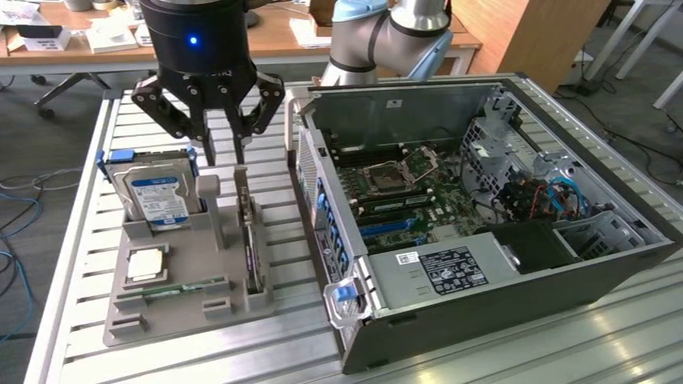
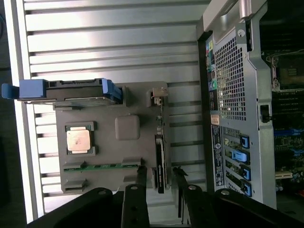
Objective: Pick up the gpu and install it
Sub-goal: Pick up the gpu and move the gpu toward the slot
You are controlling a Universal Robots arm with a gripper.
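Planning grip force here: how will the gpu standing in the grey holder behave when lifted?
Probably stiff: the gpu is a flat rigid board. Likely light, being thin. Standing on edge in the grey holder, it may tip or snag if pulled off-vertical.

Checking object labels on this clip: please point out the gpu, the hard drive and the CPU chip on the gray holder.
gpu [image 2: 160, 164], wrist view, dark edge of the board.
hard drive [image 1: 157, 198], exterior view, its blue-white label.
CPU chip [image 2: 78, 141], wrist view, its metal lid.

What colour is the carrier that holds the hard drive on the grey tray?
Blue. The carrier around the hard drive shows best in the wrist view.
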